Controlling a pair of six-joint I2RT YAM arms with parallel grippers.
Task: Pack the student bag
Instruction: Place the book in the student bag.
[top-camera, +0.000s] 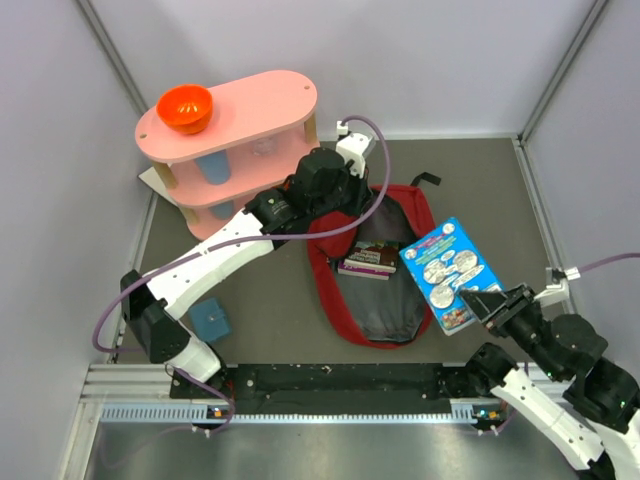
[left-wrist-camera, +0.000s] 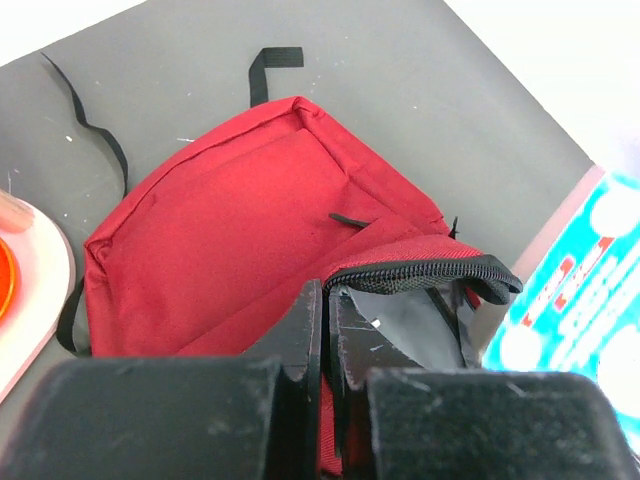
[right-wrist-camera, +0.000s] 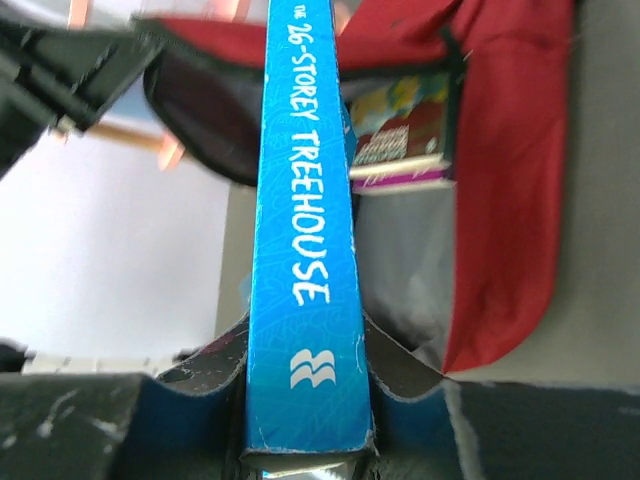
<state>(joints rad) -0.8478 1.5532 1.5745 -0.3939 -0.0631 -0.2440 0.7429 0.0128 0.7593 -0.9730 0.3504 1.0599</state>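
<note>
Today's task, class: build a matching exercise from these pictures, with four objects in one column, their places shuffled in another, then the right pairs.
Objects:
1 blue book
2 purple book
3 orange bowl
4 blue block

Places:
A on top of the pink shelf
B on the table
C in the right gripper
D inside the student bag

Pairs: 1-C, 2-D, 3-A, 4-B

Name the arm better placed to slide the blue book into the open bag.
Right: the right gripper clamps the blue book at the student bag's edge; the left gripper pinches the bag's rim.
</note>
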